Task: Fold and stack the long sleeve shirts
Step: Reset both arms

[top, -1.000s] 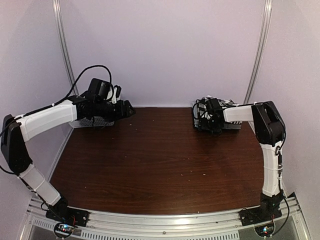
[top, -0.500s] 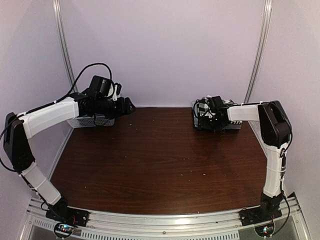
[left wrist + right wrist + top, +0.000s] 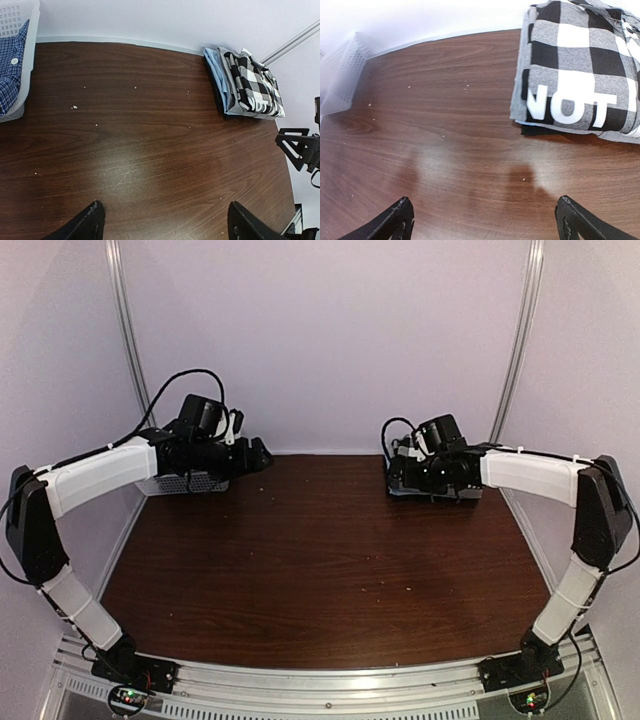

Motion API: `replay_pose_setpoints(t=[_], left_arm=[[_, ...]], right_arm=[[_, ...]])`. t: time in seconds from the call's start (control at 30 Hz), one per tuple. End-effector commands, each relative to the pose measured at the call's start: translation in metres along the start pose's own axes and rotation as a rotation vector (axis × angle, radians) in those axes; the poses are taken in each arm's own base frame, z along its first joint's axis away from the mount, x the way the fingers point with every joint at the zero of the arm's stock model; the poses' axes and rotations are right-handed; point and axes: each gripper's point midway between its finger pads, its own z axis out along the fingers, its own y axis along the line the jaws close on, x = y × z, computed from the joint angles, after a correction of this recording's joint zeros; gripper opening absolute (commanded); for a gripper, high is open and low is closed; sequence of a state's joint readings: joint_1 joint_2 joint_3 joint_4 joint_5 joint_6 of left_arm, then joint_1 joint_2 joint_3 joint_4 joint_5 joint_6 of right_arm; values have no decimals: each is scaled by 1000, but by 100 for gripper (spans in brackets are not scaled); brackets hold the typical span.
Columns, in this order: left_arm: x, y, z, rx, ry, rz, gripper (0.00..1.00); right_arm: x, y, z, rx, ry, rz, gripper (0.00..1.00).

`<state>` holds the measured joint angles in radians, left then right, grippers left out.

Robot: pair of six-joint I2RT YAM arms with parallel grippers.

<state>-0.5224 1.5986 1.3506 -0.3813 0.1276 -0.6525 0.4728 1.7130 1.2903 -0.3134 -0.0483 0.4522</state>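
Left pincer [image 3: 165,220], right pincer [image 3: 484,216]: spread wide, extended rearward.

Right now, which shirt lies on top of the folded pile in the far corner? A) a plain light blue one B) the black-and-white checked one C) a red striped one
B: the black-and-white checked shirt lies uppermost, with the light blue shirt lower in the pile.

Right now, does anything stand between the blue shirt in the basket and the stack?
Nothing visible does. Between the blue shirt in the basket and the stack lies only bare table with small crumbs.
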Motion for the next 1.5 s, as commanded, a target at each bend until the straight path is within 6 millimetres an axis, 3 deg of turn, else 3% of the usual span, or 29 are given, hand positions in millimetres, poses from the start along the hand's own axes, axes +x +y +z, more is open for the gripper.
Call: replay_pose_setpoints(t=[0.0, 0.13, 0.2, 0.3, 0.53, 0.63, 0.87, 1.47], left_arm=[[-7, -14, -13, 61, -52, 17, 87], [2, -22, -18, 76, -63, 44, 88], [6, -28, -21, 82, -73, 61, 94], [12, -38, -28, 100, -95, 88, 96], [29, -57, -43, 120, -145, 160, 98], [34, -52, -45, 103, -164, 167, 98], [35, -48, -52, 96, -195, 184, 98], [30, -48, -51, 78, -208, 216, 98]], right_arm=[[-4, 33, -39, -59, -75, -26, 100], [-5, 54, -71, -101, -135, -39, 100], [-4, 63, -86, -136, -154, -44, 100], [-3, 68, -106, -166, -187, -52, 100], [3, 59, -144, -217, -261, -18, 100], [6, 53, -155, -224, -287, -10, 100], [12, 43, -169, -241, -333, 9, 100], [6, 41, -169, -226, -361, 17, 100]])
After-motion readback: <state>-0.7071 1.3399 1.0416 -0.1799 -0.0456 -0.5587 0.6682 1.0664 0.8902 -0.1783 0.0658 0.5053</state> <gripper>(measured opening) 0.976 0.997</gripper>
